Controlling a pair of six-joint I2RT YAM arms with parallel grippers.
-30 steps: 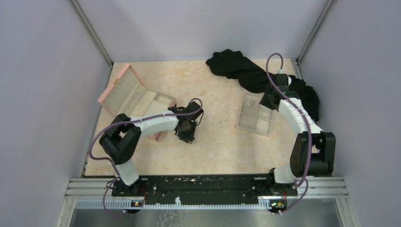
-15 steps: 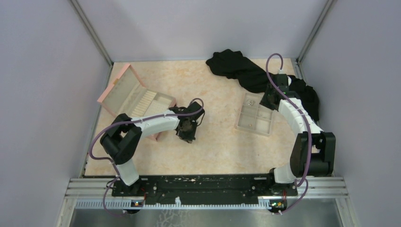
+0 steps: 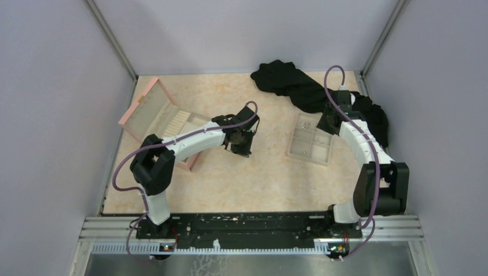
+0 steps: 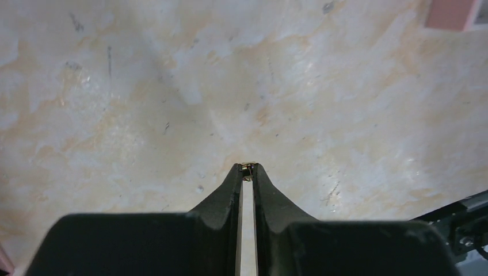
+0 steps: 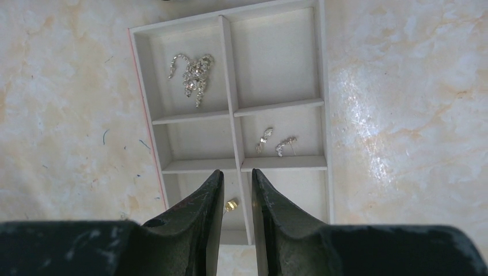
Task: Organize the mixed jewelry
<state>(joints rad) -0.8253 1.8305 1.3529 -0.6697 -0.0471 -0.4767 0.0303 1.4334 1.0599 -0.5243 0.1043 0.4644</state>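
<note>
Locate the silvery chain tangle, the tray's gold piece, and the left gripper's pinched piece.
silvery chain tangle (image 5: pixel 194 72), right wrist view, bunched middle
gold piece (image 5: pixel 231 204), right wrist view, centre
pinched piece (image 4: pixel 248 168), left wrist view, exposed tip

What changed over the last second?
The left gripper, shut on a tiny gold piece, moved farther out and rightward, toward the compartment tray. The right gripper over the tray, the pink box and the black cloth stayed put.

So the left arm (image 3: pixel 190 141) stretches toward the middle, left end effector (image 4: pixel 248 168) pinched on a tiny gold piece (image 4: pixel 248 165); right arm (image 3: pixel 359 144) arcs forward, right end effector (image 5: pixel 237 172) slightly parted.
</note>
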